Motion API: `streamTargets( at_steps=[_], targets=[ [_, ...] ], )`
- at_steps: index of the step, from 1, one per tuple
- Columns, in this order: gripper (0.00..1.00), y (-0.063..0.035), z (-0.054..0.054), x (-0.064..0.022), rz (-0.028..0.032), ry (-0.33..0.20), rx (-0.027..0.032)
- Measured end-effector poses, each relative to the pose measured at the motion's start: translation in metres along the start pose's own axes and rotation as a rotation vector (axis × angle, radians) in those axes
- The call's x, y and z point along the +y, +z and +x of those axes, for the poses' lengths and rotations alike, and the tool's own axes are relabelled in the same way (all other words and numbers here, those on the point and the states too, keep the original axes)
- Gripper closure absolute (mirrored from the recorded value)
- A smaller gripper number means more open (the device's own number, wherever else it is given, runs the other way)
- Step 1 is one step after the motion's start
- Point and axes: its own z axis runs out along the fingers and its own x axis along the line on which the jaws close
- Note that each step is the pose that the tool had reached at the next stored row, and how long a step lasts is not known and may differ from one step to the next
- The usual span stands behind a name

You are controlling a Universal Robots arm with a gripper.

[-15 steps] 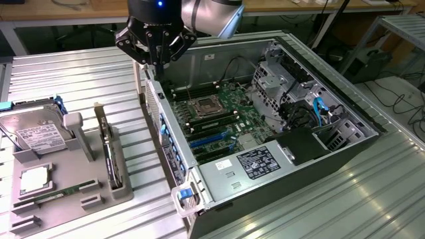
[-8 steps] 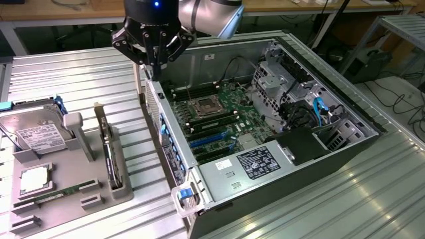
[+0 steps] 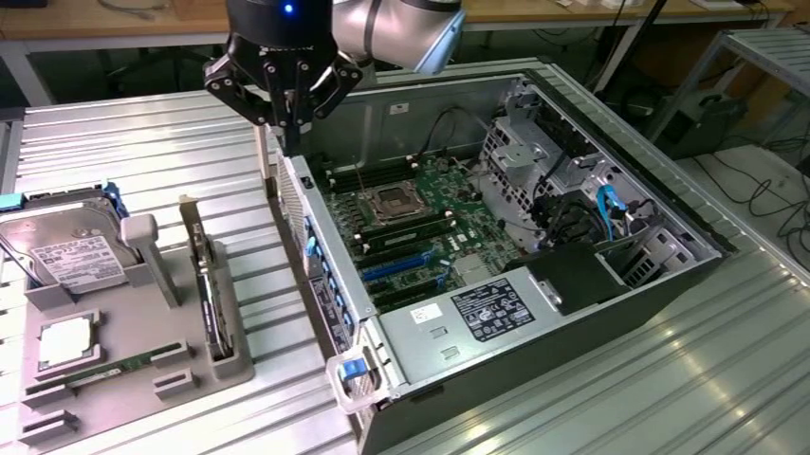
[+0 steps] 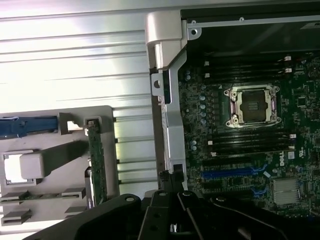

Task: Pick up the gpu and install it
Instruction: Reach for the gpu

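The gpu (image 3: 203, 275) stands on its edge in a slot of the grey holder (image 3: 165, 318) on the exterior view's left; I see its green board and silver bracket edge-on. In the wrist view the gpu (image 4: 95, 155) is a thin green strip in the same holder (image 4: 55, 165). My gripper (image 3: 291, 142) hangs above the rear wall of the open computer case (image 3: 322, 284), to the right of the card and well above it. Its fingers are shut with nothing between them. In the wrist view the gripper (image 4: 172, 210) is over the case's rear edge.
The motherboard (image 3: 405, 218) lies exposed in the case, with blue expansion slots (image 3: 398, 270) and an empty processor socket (image 4: 251, 105). On the holder are a hard drive (image 3: 70, 251), a processor (image 3: 64, 341) and a memory stick (image 3: 101, 372). The table is ribbed metal (image 3: 152, 152).
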Motion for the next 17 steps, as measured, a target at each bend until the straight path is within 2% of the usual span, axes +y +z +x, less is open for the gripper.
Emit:
streamTargets(
  at_steps=[17],
  targets=[
    [0.89, -0.0006, 0.017, -0.0040, 0.0000, 0.000, 0.0000]
  ],
)
